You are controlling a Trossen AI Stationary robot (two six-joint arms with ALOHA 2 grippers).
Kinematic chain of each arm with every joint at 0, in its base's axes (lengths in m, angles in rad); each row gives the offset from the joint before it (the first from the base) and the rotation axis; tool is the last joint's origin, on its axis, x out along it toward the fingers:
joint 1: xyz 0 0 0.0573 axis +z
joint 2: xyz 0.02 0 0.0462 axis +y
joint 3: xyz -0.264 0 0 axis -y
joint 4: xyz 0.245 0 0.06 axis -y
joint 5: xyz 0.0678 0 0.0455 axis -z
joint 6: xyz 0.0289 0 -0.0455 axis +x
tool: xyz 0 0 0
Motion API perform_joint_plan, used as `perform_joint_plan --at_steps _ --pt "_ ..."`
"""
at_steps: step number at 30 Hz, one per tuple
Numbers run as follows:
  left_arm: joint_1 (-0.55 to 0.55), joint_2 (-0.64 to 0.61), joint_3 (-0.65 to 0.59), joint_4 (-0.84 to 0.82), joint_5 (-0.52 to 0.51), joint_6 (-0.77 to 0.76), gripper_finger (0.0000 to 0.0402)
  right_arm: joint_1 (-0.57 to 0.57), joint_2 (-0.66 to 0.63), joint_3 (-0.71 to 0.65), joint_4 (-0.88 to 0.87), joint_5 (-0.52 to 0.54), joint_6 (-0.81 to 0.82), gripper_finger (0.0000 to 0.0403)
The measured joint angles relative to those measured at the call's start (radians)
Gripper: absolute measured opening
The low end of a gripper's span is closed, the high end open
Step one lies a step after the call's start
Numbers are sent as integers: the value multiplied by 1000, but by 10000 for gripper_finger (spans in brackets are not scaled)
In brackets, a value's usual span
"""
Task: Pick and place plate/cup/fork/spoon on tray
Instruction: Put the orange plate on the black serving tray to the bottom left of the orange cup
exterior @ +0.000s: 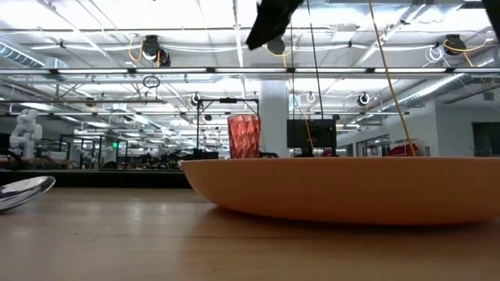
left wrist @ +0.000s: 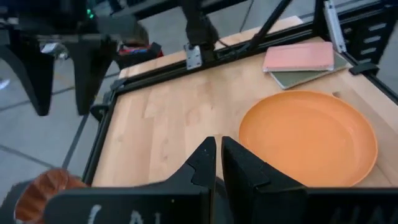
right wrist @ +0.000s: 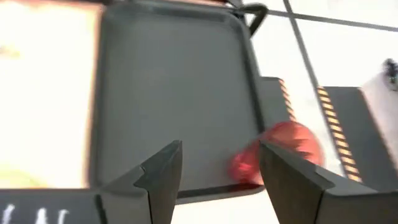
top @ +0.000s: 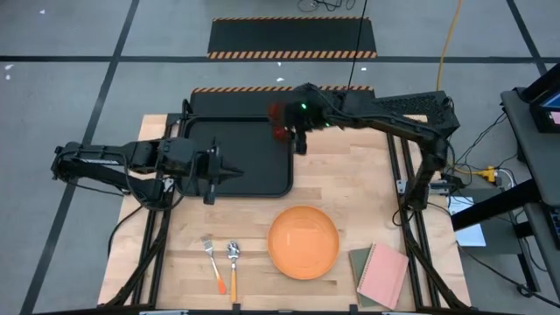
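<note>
The cup (top: 277, 120) stands upright on the tray (top: 236, 179), at the tray's far right corner, close to the rim. In the low view the cup (exterior: 244, 136) shows as a faceted orange-red tumbler beyond the plate's edge. The right gripper (top: 300, 140) hangs just beside the cup, slightly nearer the table's front, and its fingers are partly open with nothing between them; in the right wrist view the cup (right wrist: 278, 154) lies just beyond the tip of one finger (right wrist: 297, 180), outside the gap and blurred, with the tray (right wrist: 168, 93) floor filling the space ahead of the fingers.

The left gripper (top: 234, 173) rests over the middle of the tray, its fingers closed to a narrow slit and holding nothing. Past the left fingertips (left wrist: 205, 163) in its wrist view, the plate (left wrist: 309, 138) sits on the bare wooden table (left wrist: 168, 118), and the cup's rim (left wrist: 41, 190) shows off to one side.

The plate (top: 303, 241) lies on the table in front of the tray, well apart from both grippers. The fork (top: 213, 262) and the spoon (top: 234, 267) lie side by side on the wood, just left of the plate, handles toward the front edge. A pink notebook (top: 383, 273) lies on a green one at the front right corner, beside the plate
</note>
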Motion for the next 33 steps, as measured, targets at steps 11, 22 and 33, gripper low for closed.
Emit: perform_joint_plan --at_steps 11,22,33 --pt "-131 114 0 129 -24 137 31 273 -352 -614 358 97 142 203" --pt "-162 359 110 84 -79 97 116 329 -633 -1069 558 160 311 203" --pt "-268 626 110 17 -34 121 159 320 -741 -1144 565 164 354 203"
